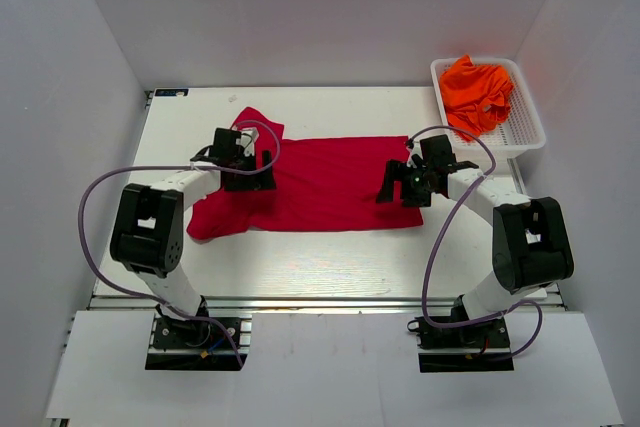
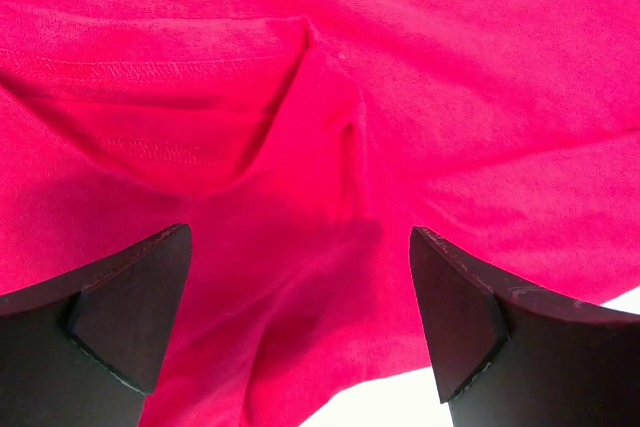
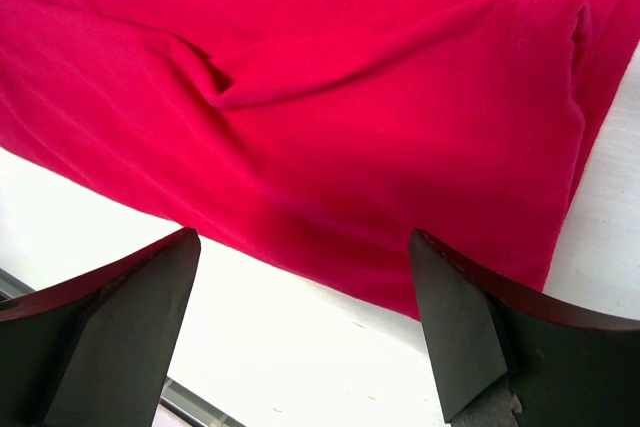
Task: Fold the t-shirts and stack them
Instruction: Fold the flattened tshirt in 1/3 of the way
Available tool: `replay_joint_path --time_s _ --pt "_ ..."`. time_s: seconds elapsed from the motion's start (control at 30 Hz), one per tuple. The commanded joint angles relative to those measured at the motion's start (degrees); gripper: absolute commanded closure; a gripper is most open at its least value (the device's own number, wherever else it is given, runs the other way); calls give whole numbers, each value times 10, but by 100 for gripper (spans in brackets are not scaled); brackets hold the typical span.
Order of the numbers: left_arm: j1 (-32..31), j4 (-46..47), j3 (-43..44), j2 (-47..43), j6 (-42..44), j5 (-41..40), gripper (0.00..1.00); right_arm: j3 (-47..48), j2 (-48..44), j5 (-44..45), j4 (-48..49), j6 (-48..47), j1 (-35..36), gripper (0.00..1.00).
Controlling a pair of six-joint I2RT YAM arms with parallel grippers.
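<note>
Jaws, left gripper [image 2: 300, 277]: wide, empty, over red t-shirt [image 1: 330, 182].
Jaws, right gripper [image 3: 305, 277]: wide, empty, over its hem corner.
Spread: flat, middle of table [image 1: 330, 257].
Others: orange t-shirts [image 1: 478, 92] in basket [image 1: 528, 129], far right corner.

High rear overview; wrist cameras close over t-shirt [image 1: 330, 187]

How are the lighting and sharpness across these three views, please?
Top view: sharp, evenly lit, mild glare on the table before the red shirt. Left wrist view: shirt crisp, shadowed low down. Right wrist view: table nearly washed out.
</note>
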Motion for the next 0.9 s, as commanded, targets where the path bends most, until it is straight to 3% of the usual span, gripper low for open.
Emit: replay_joint_path --time_s 0.0,0.3,0.53,0.7,0.87 --pt "1 26 15 13 -19 -30 0 17 2 -6 3 -8 -1 10" --pt "1 62 32 40 -37 -106 0 17 -6 10 -5 -9 -1 10" --pt "6 124 80 99 -37 -112 0 19 -11 18 -5 -6 -1 10" --pt "11 112 141 140 -37 -89 0 16 -25 34 -7 -7 -1 10" --pt "23 92 153 120 -44 -94 0 18 -42 59 -9 -6 1 10"
